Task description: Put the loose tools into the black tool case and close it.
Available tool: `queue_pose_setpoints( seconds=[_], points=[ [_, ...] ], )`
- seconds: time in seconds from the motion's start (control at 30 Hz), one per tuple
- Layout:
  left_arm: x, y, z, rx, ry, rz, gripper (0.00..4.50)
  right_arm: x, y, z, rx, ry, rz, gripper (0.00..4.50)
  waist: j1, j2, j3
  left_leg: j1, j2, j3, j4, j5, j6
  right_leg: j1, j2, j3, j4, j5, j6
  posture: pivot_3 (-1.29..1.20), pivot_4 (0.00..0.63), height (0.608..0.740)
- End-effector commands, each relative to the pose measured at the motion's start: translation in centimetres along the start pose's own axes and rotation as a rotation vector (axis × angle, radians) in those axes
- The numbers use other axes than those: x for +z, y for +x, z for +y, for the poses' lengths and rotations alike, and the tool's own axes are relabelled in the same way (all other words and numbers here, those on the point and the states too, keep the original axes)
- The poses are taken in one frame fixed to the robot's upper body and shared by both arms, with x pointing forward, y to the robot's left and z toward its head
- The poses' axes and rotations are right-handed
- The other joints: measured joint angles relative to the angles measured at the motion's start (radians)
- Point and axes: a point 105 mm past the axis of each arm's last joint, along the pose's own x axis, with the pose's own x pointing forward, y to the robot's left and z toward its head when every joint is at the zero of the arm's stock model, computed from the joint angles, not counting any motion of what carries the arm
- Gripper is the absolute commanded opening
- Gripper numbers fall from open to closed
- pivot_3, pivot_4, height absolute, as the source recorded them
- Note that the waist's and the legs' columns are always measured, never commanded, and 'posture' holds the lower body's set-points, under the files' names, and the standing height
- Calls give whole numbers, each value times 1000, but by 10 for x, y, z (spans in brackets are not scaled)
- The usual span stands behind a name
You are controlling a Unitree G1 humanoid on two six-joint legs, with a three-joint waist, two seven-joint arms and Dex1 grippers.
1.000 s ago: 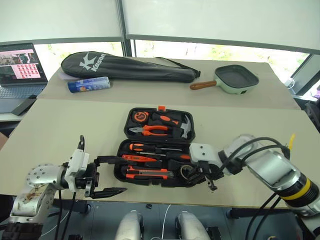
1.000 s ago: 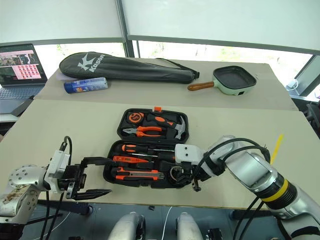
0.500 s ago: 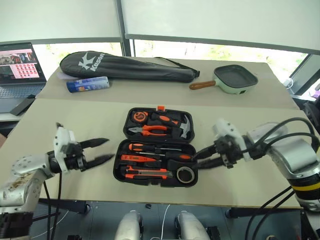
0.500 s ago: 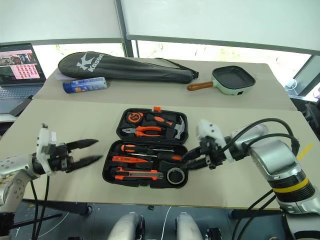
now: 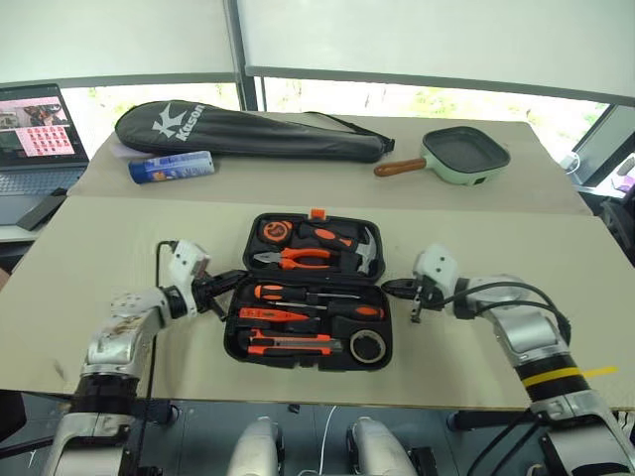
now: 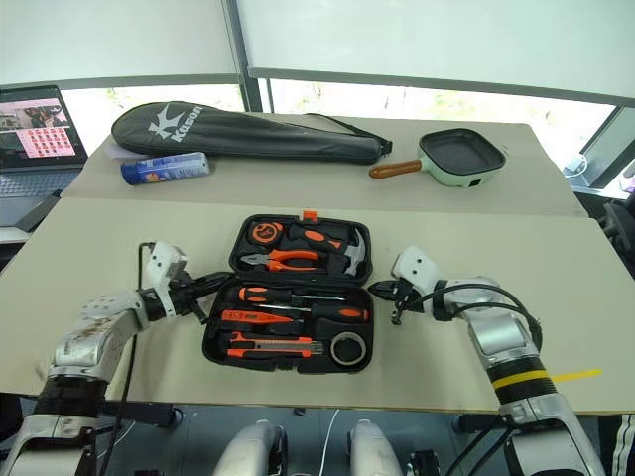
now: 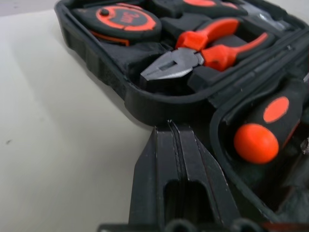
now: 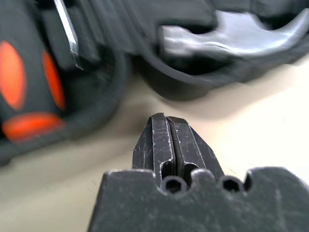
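Left gripper (image 5: 226, 285) is in at the case (image 5: 310, 291) now, jaws pressed flat together and empty; a second ago it hung wide open off the near-left corner, one finger reaching to the case's left edge. Its tip sits right at the case's left edge, just where the two halves hinge, with the pliers (image 7: 203, 53) in their slot just beyond the tip and the orange butt of a screwdriver (image 7: 256, 142) just to one side of it.

The case lies open and flat between the two grippers. In its near half, the screwdrivers, the knife (image 5: 293, 346) and the tape roll (image 5: 368, 345) look seated in their slots. No tools lie loose on the table (image 5: 149, 238) around it.

Right gripper (image 5: 397, 289) has pulled out of the near-right corner, where it was over the tape roll a second ago. It is at the right edge by the hinge line, jaws shut on nothing, with the hammer (image 8: 231, 38) head just past its tip and table showing between tip and case.

So the loading looks finished, and both closed tips are lined up either side of the hinge. The likely next job is getting under one half and folding it over so the latch (image 5: 318, 212) can catch.
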Motion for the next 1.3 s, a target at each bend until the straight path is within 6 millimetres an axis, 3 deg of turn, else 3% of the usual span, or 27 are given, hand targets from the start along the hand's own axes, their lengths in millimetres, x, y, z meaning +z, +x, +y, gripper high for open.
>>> queue_pose_setpoints(
  seconds=[0.03,0.2,0.4,0.63,0.67,0.8,0.9,0.97,1.03,1.13,1.3],
  points=[
    [6,12,-13,-85,25,-5,16,16,-4,-1,5,-56,-43,0,4,0,0,0,0,0,0,0,0,0,-1,0,0,0,0,0,150,740],
    [17,28,-24,-142,29,-46,16,13,-15,-5,-17,-44,-37,0,21,0,0,-1,-1,0,0,0,0,0,-1,0,-1,0,0,0,150,740],
    [15,41,-44,-206,23,-45,16,1,-36,-14,-67,-36,-1,0,27,0,0,-1,-2,0,2,0,0,0,-1,0,-1,0,1,0,150,740],
    [9,31,-40,-171,-97,-1,16,-8,-57,-17,-73,41,5,0,20,0,0,-1,-2,-1,1,0,0,1,-1,0,-1,0,1,0,150,740],
    [12,28,-34,-136,-79,-11,262,-7,-60,-21,-94,51,-12,0,18,0,0,-1,-1,-1,1,0,0,0,-1,0,-1,0,1,0,150,740],
    [23,-5,-8,8,-47,-18,1447,1,-80,-23,-94,122,-44,1102,11,0,0,-1,-1,-2,1,0,0,0,-1,0,0,0,1,0,150,740],
    [32,-25,0,33,-80,3,2606,7,-92,-25,-96,226,-11,2210,4,0,0,0,0,-5,0,0,0,0,0,0,0,0,1,0,150,740],
    [40,-31,2,38,-134,16,3276,13,-96,-24,-80,304,17,2875,-1,0,0,0,0,-7,1,0,0,0,-1,0,1,0,1,0,150,740],
    [52,-30,4,44,-194,80,4117,33,-96,-26,-59,398,6,3702,0,-1,1,1,0,-7,1,0,0,2,-1,0,0,0,1,0,150,740],
    [62,-23,-2,28,-358,214,4500,53,-91,-39,-101,515,13,4486,-1,-3,4,0,-1,-8,2,2,1,0,-1,0,3,0,1,0,150,740],
    [72,2,1,79,-374,249,4500,47,-78,-57,-197,630,162,4486,-4,-3,4,1,-2,-9,-1,2,1,0,0,0,1,0,1,0,150,740]
  ],
)
